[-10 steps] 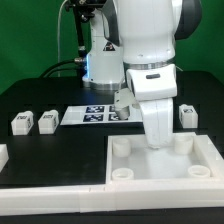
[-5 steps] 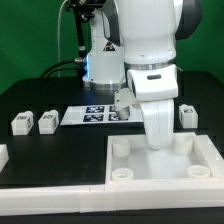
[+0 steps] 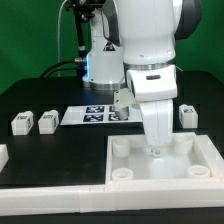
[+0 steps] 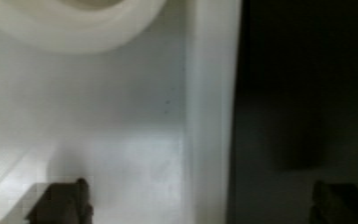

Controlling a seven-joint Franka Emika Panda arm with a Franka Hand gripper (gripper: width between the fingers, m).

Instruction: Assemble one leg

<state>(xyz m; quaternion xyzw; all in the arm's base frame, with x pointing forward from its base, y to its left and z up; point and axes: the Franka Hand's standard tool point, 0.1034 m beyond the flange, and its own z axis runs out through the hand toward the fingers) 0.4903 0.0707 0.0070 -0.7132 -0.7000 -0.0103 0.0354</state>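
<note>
Three legs show in the exterior view: two small white posts with tags (image 3: pixel 20 123) (image 3: pixel 45 121) at its left and one (image 3: pixel 186 115) at its right, all lying on the black table. My gripper (image 3: pixel 155 147) hangs low over the far edge of the large white panel (image 3: pixel 190 172), between its two far corner sockets. In the wrist view the gripper (image 4: pixel 206 205) is open and empty. Its dark fingertips (image 4: pixel 60 205) stand wide apart astride the panel's edge (image 4: pixel 208 110), with a round socket (image 4: pixel 96 25) ahead. No leg is near the fingers.
The marker board (image 3: pixel 92 114) lies on the table behind the gripper, in front of the arm's base. A low white rail (image 3: pixel 55 186) runs along the front at the exterior view's left, and a white block (image 3: pixel 3 155) sits at the left edge.
My gripper has opened, staying at about the same height. The legs and the panel have not moved.
</note>
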